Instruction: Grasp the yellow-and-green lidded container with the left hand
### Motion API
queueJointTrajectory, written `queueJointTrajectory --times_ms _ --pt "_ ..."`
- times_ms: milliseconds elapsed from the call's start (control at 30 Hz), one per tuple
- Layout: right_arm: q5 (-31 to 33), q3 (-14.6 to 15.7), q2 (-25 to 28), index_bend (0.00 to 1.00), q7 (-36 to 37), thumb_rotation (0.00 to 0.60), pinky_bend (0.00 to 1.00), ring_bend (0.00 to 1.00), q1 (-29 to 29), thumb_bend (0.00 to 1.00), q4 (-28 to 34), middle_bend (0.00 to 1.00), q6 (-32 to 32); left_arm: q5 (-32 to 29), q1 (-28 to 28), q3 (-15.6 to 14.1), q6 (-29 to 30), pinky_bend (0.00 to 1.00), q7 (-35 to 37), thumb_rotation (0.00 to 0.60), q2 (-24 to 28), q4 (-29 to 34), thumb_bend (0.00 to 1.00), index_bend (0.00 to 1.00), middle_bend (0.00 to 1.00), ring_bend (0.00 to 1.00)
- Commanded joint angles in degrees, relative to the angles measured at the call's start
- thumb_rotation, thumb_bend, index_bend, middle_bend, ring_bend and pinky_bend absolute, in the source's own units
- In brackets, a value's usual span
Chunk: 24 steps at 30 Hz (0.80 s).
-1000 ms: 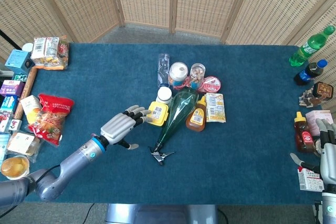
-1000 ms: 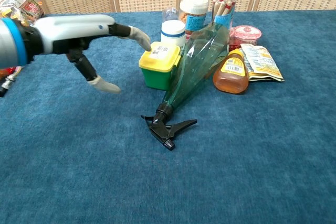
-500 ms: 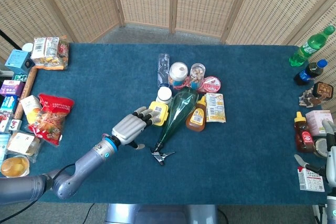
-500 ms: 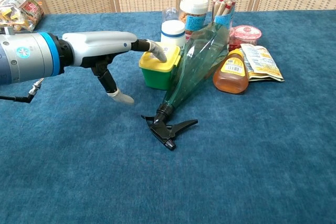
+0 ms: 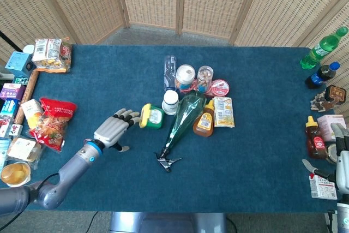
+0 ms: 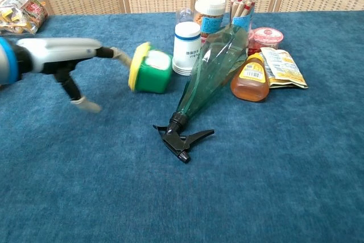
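The yellow-and-green lidded container (image 5: 152,117) (image 6: 152,70) lies tipped on its side on the blue table, its yellow lid facing left. My left hand (image 5: 112,130) (image 6: 57,61) is just left of it, fingers stretched out and spread, the fingertips (image 6: 118,54) at the lid's edge. It holds nothing, and the thumb points down toward the cloth. My right hand (image 5: 342,156) shows at the far right edge of the head view, fingers extended and empty.
A green spray bottle (image 5: 182,118) (image 6: 213,66) lies right of the container. A white jar (image 6: 186,46), other jars and a honey bottle (image 6: 250,81) crowd behind and to the right. Snack packs (image 5: 46,124) line the left edge, bottles (image 5: 322,50) the right.
The container has toppled from upright onto its side and shifted left, away from the spray bottle. My left hand has drawn back to the left.
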<state>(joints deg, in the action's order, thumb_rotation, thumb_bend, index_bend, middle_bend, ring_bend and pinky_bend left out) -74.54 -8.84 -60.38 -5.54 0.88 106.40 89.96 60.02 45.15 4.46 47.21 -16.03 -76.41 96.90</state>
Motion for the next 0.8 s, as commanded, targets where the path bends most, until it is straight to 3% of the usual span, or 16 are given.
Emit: queueJointTrajectory --times_ms 33,200,333,800 --pt "-0.39 -0.03 -0.01 0.00 -0.02 0.515 0.10 0.00 0.06 0.00 0.09 0.08 0.03 3.08 -3.33 -1.78 1.50 0.00 4.58 0.600 3.37 1.82 0.24 0.13 0.09 0.00" --pt "-0.50 -0.03 0.03 0.00 0.11 0.513 0.10 0.00 0.14 0.00 0.22 0.08 -0.36 12.19 -8.24 -2.81 7.90 0.00 12.30 0.600 6.75 2.70 0.24 0.13 0.08 0.00" --pt "-0.78 0.05 -0.05 0.00 0.02 0.515 0.10 0.00 0.24 0.00 0.51 0.08 -0.61 14.56 -9.33 -2.42 9.92 0.00 14.50 0.600 6.79 1.34 0.24 0.11 0.06 0.00" --pt "-0.95 0.57 1.20 0.00 0.55 0.515 0.10 0.00 -1.00 0.00 2.20 0.08 0.07 4.20 -3.93 3.70 3.13 0.00 12.05 0.600 -0.43 -2.99 0.24 0.08 0.02 0.00"
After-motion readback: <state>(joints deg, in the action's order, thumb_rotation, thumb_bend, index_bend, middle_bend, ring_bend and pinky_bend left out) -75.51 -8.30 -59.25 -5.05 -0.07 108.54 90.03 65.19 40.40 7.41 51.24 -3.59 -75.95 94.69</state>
